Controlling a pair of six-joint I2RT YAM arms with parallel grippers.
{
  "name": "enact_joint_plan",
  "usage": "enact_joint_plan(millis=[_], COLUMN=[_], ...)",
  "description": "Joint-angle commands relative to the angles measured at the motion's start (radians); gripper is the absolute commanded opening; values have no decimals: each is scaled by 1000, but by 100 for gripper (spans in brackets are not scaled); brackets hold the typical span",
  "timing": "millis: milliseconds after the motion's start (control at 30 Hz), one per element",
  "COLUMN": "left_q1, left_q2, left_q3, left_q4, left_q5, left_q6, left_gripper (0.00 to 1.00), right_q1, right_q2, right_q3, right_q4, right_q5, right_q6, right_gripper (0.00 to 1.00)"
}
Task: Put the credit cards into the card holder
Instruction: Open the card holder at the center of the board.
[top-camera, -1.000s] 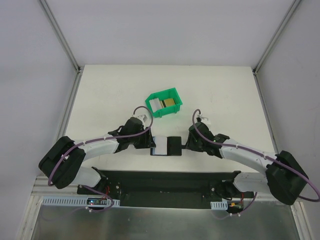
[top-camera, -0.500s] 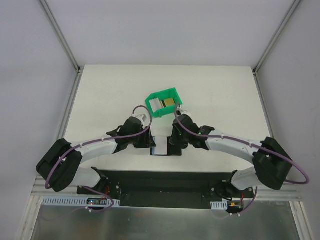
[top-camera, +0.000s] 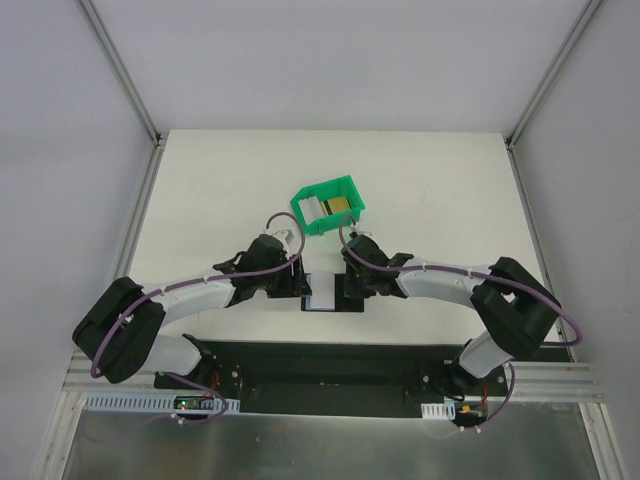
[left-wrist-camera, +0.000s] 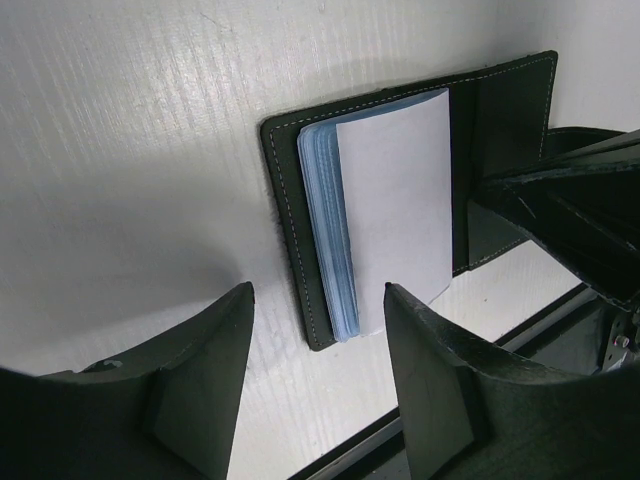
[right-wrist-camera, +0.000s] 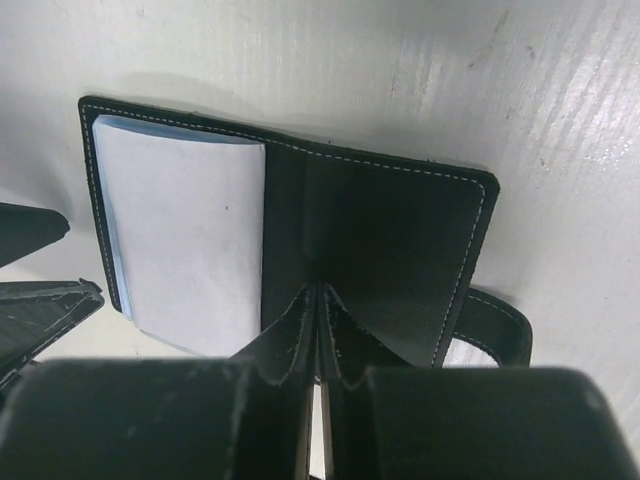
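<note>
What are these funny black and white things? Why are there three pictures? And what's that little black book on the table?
They are two robot arms bolted to a white table. The big picture looks down from above, where the left arm and the right arm reach toward each other. The other two pictures come from small cameras on the arms' wrists, so each shows its own pincer close up.

The "book" is a card holder. It lies open, with pale blue-white pockets on one side and a black flap on the other. The left pincer hovers open by the pale side, holding nothing. The right pincer is closed, with its tips at the black half.

Further back sits a green bin with cards inside, one gold and one white.
</note>
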Motion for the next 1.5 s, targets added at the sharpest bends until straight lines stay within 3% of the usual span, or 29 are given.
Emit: enact_joint_plan(millis=[0,300,533,800,1000,1267,1467], left_q1=[12,11,12,38,49,54,68], left_q2=[3,-161,-101,37,-21,-113,-81], left_q3=[5,-134,-119,-110,-130,-122,-108], left_q4=[-2,-15,52,242,262,316,360], left_q5=[19,-11,31,180,167,171,223], left_q6=[22,-64,-64,-113,-133,-124,-121], left_gripper=[54,59,59,47,41,41,42], right_q1=[9,146,126,112,101,81,78], right_q2=[64,8,20,64,83,113,122], right_q3=[-69,-140,-143,-123,-135,-141,-132], right_q4=[-40,-34,-57,-32,-14,2,5], right_q5=[-36,-40,-7,-9,-15,-27,-34], right_q6=[-96,-59,-59,-41,-24,-24,-25], right_gripper=[5,4,4,4,4,4,4])
